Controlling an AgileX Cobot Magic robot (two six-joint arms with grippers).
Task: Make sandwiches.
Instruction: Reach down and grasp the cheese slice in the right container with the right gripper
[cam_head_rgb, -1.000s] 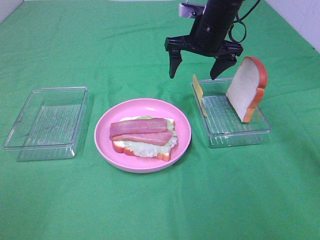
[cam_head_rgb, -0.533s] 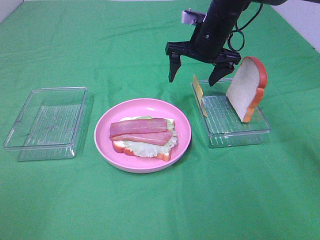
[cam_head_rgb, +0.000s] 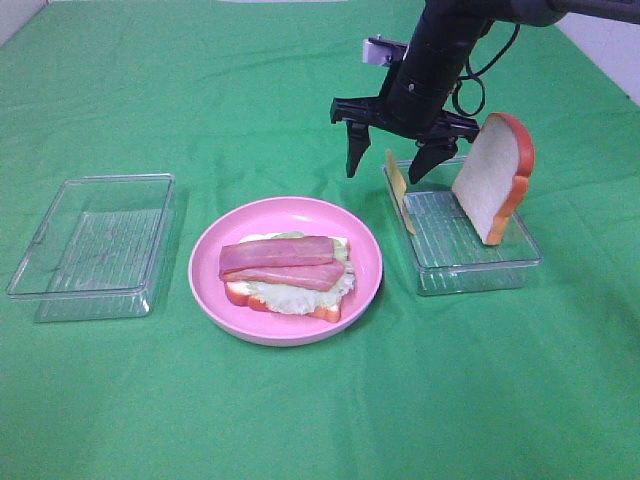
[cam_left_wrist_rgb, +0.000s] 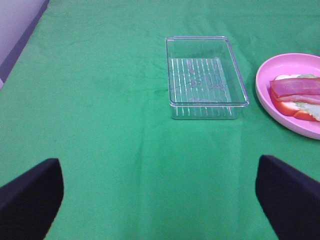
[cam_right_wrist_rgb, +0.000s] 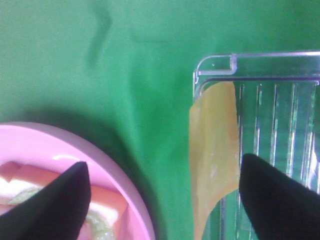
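1. Okay, right gripper: jaws apart, gripping nothing, pointing down from the black arm.
2. Cheese slice: thin, yellow, standing on edge right under the right gripper, with its top edge between the two fingers. It sits closer to the tray-side finger. Can't tell if that finger touches it; the other finger is clearly off it.
3. Clear tray: below the right gripper, mostly on its tray-side finger's side. The cheese leans on the tray wall nearest the gripper.
4. Bread slice: white with an orange-brown crust, propped upright against the tray's opposite wall, just beyond the right gripper's tray-side finger and not touching it.
5. Sandwich: half built, with a bread slice at the bottom, pale lettuce on it and two reddish-pink bacon strips on top. It lies lower than the right gripper, past its plate-side finger and apart from it.
6. Pink plate: holds the sandwich, near the tray but not touching it.
7. Left gripper: jaws spread wide, holding nothing, hovering over the green cloth.
8. Empty clear container: ahead of the left gripper and well apart from it, with the plate and sandwich just beside the container.
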